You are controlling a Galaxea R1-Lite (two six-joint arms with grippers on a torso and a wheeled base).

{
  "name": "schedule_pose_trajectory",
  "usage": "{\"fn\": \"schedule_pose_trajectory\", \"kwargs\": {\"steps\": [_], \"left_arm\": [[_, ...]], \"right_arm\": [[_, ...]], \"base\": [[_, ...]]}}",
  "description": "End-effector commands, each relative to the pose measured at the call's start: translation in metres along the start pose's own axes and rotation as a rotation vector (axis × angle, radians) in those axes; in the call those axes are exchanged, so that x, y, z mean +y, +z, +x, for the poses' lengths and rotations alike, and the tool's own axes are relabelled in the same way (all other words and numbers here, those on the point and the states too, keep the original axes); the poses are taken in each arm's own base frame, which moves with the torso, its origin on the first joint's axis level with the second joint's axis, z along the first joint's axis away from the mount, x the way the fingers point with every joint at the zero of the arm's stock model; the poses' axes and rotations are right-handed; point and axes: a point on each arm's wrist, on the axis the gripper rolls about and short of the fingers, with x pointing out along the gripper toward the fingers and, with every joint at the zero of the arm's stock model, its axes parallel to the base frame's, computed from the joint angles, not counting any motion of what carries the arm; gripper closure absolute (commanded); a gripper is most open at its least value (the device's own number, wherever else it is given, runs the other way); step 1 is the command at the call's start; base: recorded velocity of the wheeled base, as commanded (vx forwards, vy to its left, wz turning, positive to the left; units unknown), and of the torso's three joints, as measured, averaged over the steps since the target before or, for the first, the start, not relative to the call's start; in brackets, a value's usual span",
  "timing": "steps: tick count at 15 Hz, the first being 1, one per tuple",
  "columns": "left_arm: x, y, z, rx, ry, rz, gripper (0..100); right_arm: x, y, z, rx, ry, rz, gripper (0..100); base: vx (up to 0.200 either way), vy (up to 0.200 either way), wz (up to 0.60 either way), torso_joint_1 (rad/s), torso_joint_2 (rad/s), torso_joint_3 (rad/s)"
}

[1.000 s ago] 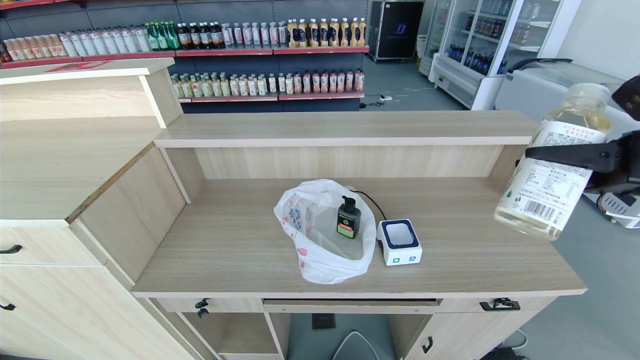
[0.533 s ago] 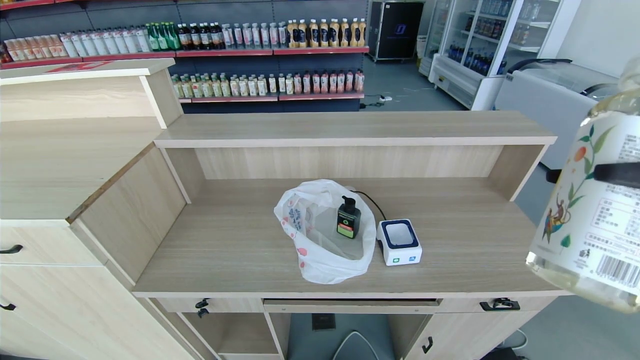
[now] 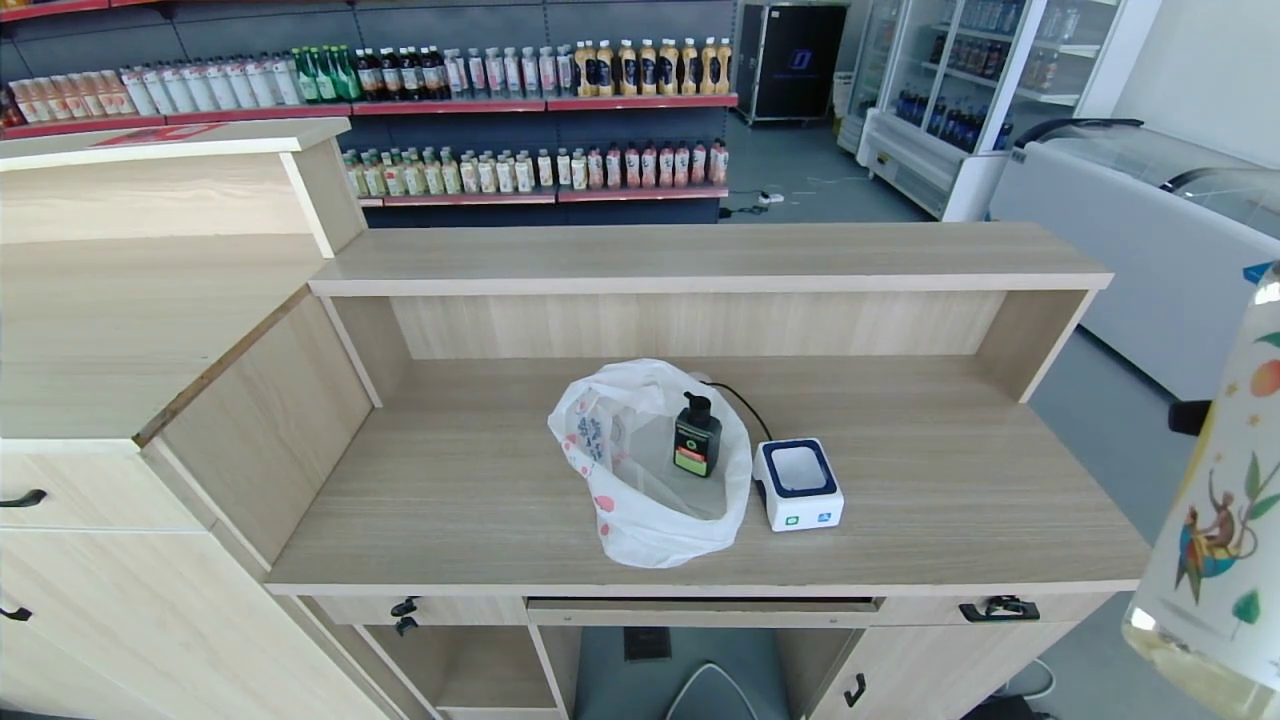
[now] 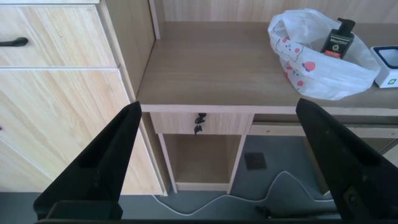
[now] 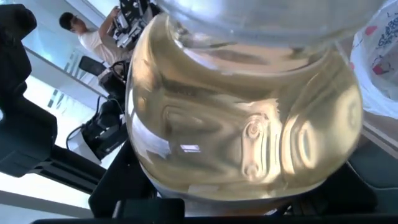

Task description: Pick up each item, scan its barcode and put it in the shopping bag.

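A clear bottle of pale yellow drink [image 3: 1215, 500] with a picture label hangs at the far right of the head view, off the counter's right end and close to the camera. My right gripper [image 3: 1225, 420] is shut on it, and one black finger [image 3: 1188, 416] shows at its side. The right wrist view looks along the bottle [image 5: 249, 124]. The white shopping bag [image 3: 650, 470] lies open mid-counter with a black pump bottle [image 3: 697, 437] standing inside. The white scanner [image 3: 797, 483] sits just right of the bag. My left gripper [image 4: 217, 168] hangs open above the level of the counter top, holding nothing.
The wooden counter [image 3: 950, 480] has a raised back ledge [image 3: 700, 255] and a tall cabinet [image 3: 150, 330] on its left. A black cable [image 3: 745, 405] runs from the scanner to the back. Drawers with dark handles [image 3: 998, 608] lie below the front edge.
The right gripper has carried the bottle rightward and nearer the camera, to the edge of the head view. Its barcode has turned out of sight. Bag, pump bottle and scanner have not moved.
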Motion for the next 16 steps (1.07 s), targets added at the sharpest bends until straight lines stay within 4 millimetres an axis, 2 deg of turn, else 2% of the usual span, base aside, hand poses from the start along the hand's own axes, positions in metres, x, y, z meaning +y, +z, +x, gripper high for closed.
{"fn": "schedule_pose_trajectory", "kwargs": {"steps": [1,5,10,16], "left_arm": [[0.0000,0.0000,0.0000,-0.001,0.001,0.000,0],[0.0000,-0.0001,0.0000,0.001,0.001,0.000,0],[0.0000,0.0000,0.0000,-0.001,0.001,0.000,0],[0.0000,-0.0001,0.0000,0.001,0.001,0.000,0]], "right_arm": [[0.0055,0.0002,-0.0016,-0.004,0.007,-0.015,100],[0.0051,0.0005,-0.0007,-0.002,0.008,-0.015,100],[-0.0004,-0.0054,0.0006,-0.015,-0.093,-0.002,100],[0.0003,-0.0052,0.0014,-0.014,-0.091,-0.006,100]], "base": [[0.000,0.000,0.00,0.000,0.00,0.000],[0.000,0.000,0.00,0.000,0.00,0.000],[0.000,0.000,0.00,0.000,0.00,0.000],[0.000,0.000,0.00,0.000,0.00,0.000]]}}
